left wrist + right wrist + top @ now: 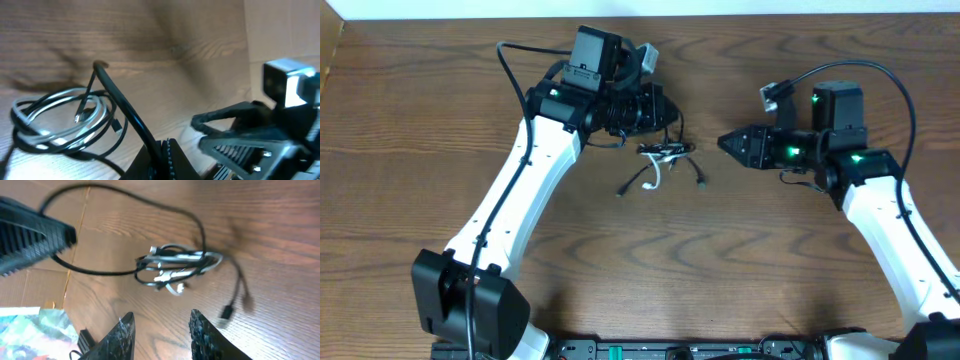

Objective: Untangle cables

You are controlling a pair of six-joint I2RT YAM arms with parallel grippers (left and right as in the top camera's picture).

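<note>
Brown wood-grain bench (620, 260) fills the overhead view, with the tangle (665, 152) of cables near its middle. From that tangle the white cable (656, 178) curls out toward the near edge, and loose ends of the black cable (698, 172) trail on either side of it. On the far side, just behind the tangle, sits the left gripper (670, 108). The right gripper (723, 143) points at the tangle from the right, near but apart.

From the left wrist, the tangle (60, 115) lies as a flat coil to the left of the left gripper (162, 147). A straight stretch of black cable (120, 107) leaves the coil and runs into the closed fingers, which seem to pinch it, though the contact is blurred. The white cable (55, 95) loops through the coil.

From the right wrist, the tangle (175, 267) lies ahead of the right gripper (160, 325), whose fingers stand apart over bare wood, holding nothing. The black cable (145, 200) arcs from the tangle toward the left gripper (35, 230).
</note>
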